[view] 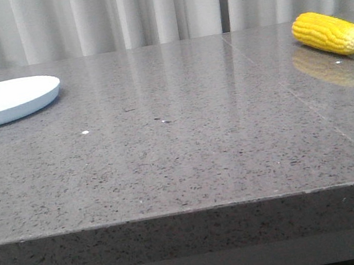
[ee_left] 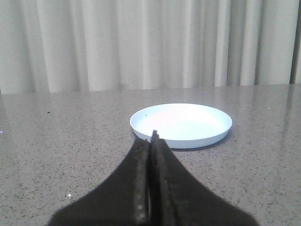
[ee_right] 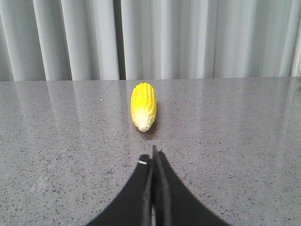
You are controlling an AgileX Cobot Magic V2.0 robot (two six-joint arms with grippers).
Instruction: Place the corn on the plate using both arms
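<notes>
The right gripper point(ee_right: 153, 155) has its fingers pressed flat together on nothing, aimed at the pale tip of the corn point(ee_right: 144, 106), which lies just ahead of it on the grey stone table point(ee_right: 235, 141) and apart from it. The left gripper point(ee_left: 153, 136) is likewise pinched closed and empty, pointed at the plate point(ee_left: 181, 123), whose near rim sits just past its tips. From the front, the corn point(view: 331, 32) rests on its side well away from the plate point(view: 2, 100), across the width of the table point(view: 181, 159), with a curtain point(view: 143, 9) behind both. So nothing is done yet, I'd say: the cob is still to be grasped, carried over and set on the plate. Neither arm shows in the front view; only the wrist cameras reveal the fingers, and each one sees just its own target.
</notes>
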